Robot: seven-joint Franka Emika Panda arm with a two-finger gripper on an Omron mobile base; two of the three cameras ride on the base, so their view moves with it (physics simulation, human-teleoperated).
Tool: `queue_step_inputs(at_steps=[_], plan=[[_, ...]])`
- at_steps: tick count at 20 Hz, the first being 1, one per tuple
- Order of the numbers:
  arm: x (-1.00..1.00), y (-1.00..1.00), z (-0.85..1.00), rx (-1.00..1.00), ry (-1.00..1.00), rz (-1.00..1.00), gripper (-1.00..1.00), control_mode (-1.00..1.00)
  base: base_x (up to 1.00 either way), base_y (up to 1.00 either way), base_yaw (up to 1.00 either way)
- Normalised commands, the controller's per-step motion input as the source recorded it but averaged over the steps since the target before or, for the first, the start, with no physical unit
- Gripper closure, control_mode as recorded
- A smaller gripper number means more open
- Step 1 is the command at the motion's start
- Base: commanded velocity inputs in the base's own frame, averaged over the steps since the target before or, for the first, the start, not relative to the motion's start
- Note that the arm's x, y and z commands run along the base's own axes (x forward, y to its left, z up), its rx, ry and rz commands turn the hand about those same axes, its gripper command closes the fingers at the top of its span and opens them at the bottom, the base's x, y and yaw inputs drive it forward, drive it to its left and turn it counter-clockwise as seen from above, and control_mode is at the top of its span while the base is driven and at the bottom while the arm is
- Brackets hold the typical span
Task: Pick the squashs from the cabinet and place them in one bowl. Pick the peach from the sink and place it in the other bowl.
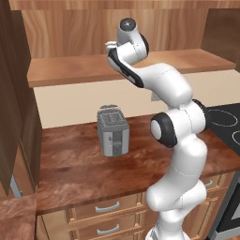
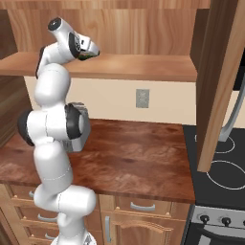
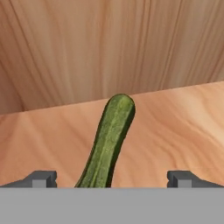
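Cabinet [image 1: 140, 65] shelf, arm raised to it.
Green squash [image 3: 107, 144] lay on the shelf plank, far end toward the back panel; gripper [image 3: 112, 179] fingers spread wide either side of its near end, not touching. Toaster [image 1: 113, 130] stood on counter [image 1: 70, 164] below.

Kitchen's all warm wood: a reddish-brown countertop [image 2: 139, 158] over light cabinets with drawers [image 1: 105, 218] and curved grey handles. The cream wall [image 2: 162, 103] has a grey outlet [image 2: 142, 98]. A black stovetop [image 2: 217, 174] sits at the right, and a grey toaster [image 1: 113, 131] stands on the counter.
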Motion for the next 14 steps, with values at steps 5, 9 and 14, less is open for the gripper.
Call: queue_step_inputs(at_steps=[5, 9, 14], plan=[[0.27, 0.00, 0.10, 0.04, 0.00, 0.00, -1.00, -1.00, 0.00, 0.00, 0.00], [0.33, 0.00, 0.17, 0.04, 0.01, 0.00, -1.00, -1.00, 0.00, 0.00, 0.00], [0.27, 0.00, 0.08, 0.02, 0.02, 0.00, -1.00, -1.00, 0.00, 0.00, 0.00]])
